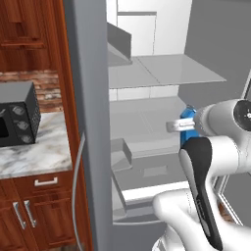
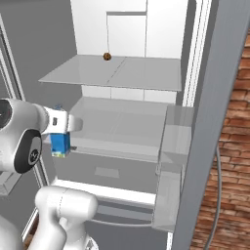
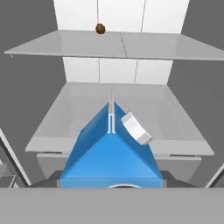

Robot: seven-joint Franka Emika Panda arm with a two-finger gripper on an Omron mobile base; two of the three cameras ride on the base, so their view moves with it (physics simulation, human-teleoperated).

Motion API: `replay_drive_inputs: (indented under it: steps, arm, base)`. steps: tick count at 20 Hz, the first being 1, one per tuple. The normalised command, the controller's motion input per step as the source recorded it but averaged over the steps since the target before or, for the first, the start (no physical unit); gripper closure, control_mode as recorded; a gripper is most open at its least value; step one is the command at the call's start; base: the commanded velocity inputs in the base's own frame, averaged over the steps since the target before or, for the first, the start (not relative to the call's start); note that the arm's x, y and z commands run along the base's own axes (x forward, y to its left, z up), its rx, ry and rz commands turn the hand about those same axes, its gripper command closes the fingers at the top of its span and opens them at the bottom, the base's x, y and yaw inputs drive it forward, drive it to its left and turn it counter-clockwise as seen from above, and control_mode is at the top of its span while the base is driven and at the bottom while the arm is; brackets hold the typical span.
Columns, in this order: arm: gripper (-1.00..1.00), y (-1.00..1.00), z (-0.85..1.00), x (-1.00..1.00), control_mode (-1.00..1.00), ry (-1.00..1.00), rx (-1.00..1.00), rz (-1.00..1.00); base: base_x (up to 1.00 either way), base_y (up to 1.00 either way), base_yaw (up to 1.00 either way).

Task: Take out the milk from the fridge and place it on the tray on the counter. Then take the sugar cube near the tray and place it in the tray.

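Upright, the milk points its gable upward in the gripper.

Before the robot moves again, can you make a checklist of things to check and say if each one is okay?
1. Fridge door open: ok.
2. Milk in the end effector: ok, the carton sits right at the hand, off the shelf.
3. Milk upright: ok, its pointed top faces up.
4. Cap on the milk: ok.
5. Way out of the fridge free: ok, nothing stands between the carton and the opening.
6. Space on the counter: cannot tell, a microwave sits there and no tray shows.
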Motion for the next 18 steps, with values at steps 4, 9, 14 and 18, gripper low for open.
replay_drive_inputs:
  steps: [4,9,14,18]
  arm:
    - [1.00,0.00,0.00,0.00,1.00,0.00,0.00,0.00]
    - [1.00,0.00,0.00,0.00,1.00,0.00,0.00,0.00]
    - [1.00,0.00,0.00,0.00,1.00,0.00,0.00,0.00]
    - [1.00,0.00,0.00,0.00,1.00,0.00,0.00,0.00]
  base:
    - [-0.52,0.01,0.04]
    - [-0.83,0.00,0.08]
    - [-0.99,0.45,0.22]
    - [-1.00,0.86,0.23]
